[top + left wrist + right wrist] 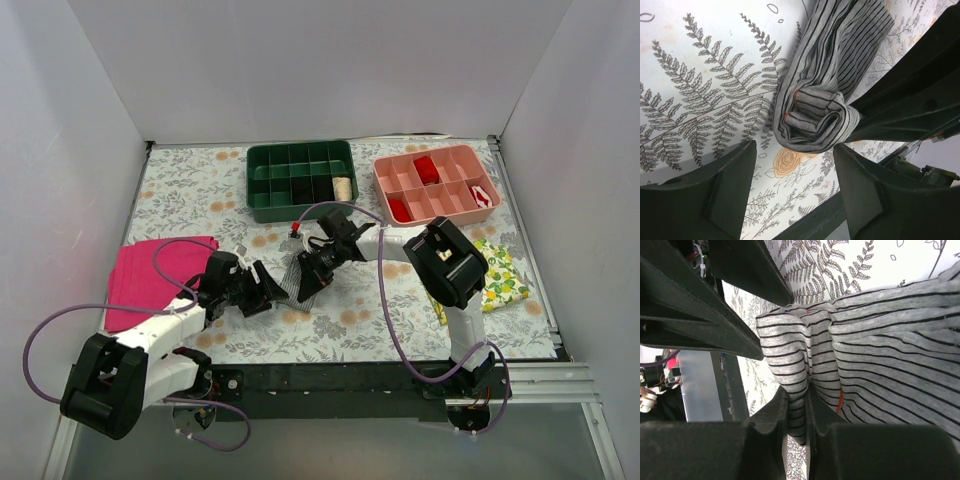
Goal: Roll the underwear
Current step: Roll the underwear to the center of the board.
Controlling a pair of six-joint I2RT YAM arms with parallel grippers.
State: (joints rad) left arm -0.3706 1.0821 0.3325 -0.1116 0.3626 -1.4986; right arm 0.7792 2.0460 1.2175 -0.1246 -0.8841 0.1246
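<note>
In the overhead view the two claws are crowding together at mid-frame and covering most of the underwear (291, 268). Only a small grey striped patch is showing between them, so its outline cannot be read from there.

The left claw (262, 292) is standing open. In its wrist view its two dark fingers (725, 195) are sitting apart at the bottom of the frame, with the rolled end of the underwear (815, 120) lying just above the gap and neither finger clearly touching it. The right claw (306, 284) is pinching a fold of the underwear (880, 330) between nearly closed fingers (771, 430) at the bottom centre of its own view. The end of the fold is showing between the fingers.

In the left wrist view the underwear is lying part rolled on the floral worktop (700, 75), with the coil at frame centre and orange trim showing in its end. Its flat unrolled length is running from the coil toward the upper right, where the top edge is cutting it off, and this is its long axis.

A magenta cloth (140, 275) is lying at the left of the overhead frame. A lemon-print cloth (503, 280) is lying at the right, partly behind the right arm.

Farther back, a green tray (298, 214) is holding a cream roll (343, 188) and some dark things too small to name. Beside it, a pink tray (450, 216) is holding red pieces (427, 168) in three of its compartments.
</note>
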